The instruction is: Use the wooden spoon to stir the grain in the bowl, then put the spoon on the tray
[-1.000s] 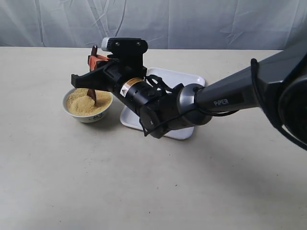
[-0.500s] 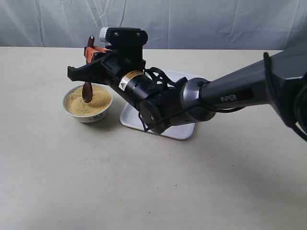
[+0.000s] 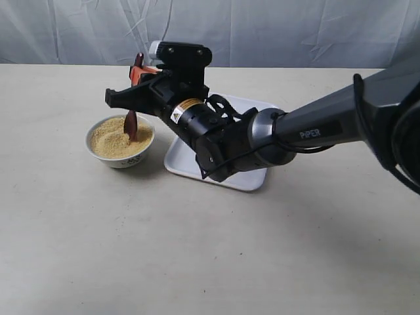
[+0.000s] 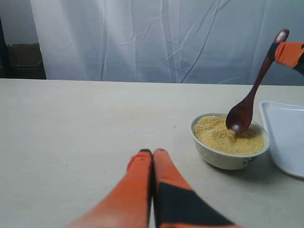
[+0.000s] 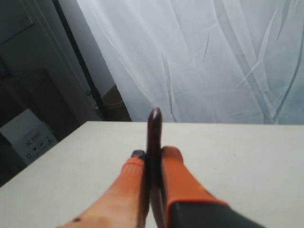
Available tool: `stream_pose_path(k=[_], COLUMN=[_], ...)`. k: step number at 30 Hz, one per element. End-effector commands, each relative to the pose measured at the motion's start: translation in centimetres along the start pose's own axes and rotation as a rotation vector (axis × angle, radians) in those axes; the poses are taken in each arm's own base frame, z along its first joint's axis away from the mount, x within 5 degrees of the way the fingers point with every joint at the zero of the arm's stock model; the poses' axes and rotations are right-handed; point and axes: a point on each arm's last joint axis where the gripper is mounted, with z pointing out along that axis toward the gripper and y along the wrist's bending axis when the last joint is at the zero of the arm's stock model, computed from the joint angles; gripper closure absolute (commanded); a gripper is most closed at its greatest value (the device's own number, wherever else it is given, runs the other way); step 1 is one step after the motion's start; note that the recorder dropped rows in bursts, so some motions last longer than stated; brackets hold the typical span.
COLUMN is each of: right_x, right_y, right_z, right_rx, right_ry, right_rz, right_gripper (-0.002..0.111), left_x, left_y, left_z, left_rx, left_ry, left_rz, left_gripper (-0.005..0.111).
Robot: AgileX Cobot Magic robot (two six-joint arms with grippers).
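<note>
The small white bowl holds a mound of yellow-tan grain and stands just left of the white tray. My right gripper hovers above the bowl, shut on the slim handle of the dark wooden spoon. The spoon hangs almost upright with its oval end at the grain near the tray-side rim. The left wrist view shows the bowl, grain, spoon and tray. My left gripper is shut and empty, well above the table short of the bowl. In the right wrist view the spoon stands between the right gripper fingers.
The right arm stretches across the tray from the right and hides much of it. A pale curtain closes off the back of the beige table. The left arm does not show in the exterior view.
The spoon rose out of the grain and swung left. It has since moved right and dipped again at the tray side of the bowl. The left gripper's earlier state is not shown.
</note>
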Motion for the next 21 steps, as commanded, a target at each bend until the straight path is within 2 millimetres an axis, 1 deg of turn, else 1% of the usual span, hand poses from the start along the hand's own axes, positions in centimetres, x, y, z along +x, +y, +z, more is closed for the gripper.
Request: stream_pose_path(k=[1, 4, 10, 17, 21], right_x=[-1.3, -0.8, 1.4, 1.6, 0.6], right_y=[0.0, -0.3, -1.1, -0.3, -0.1], right_z=[-0.1, 0.0, 0.3, 0.2, 0.2], right_rx=[0.001, 0.019, 0.032, -0.052, -0.061], right_ry=[-0.05, -0.038, 0.017, 0.042, -0.016], right_rz=[-0.009, -0.002, -0.002, 0.017, 0.025], right_gripper=[0.109, 0.109, 0.109, 0.109, 0.109], left_x=[0.1, 0.1, 0.1, 0.1, 0.1], left_y=[0.0, 0.0, 0.0, 0.0, 0.0], left_z=[0.0, 0.0, 0.0, 0.0, 0.0], left_rx=[-0.001, -0.001, -0.001, -0.001, -0.001], left_ry=[-0.008, -0.008, -0.008, -0.008, -0.008], left_rz=[-0.001, -0.001, -0.001, -0.001, -0.001], left_gripper=[0.107, 0.107, 0.107, 0.107, 0.107])
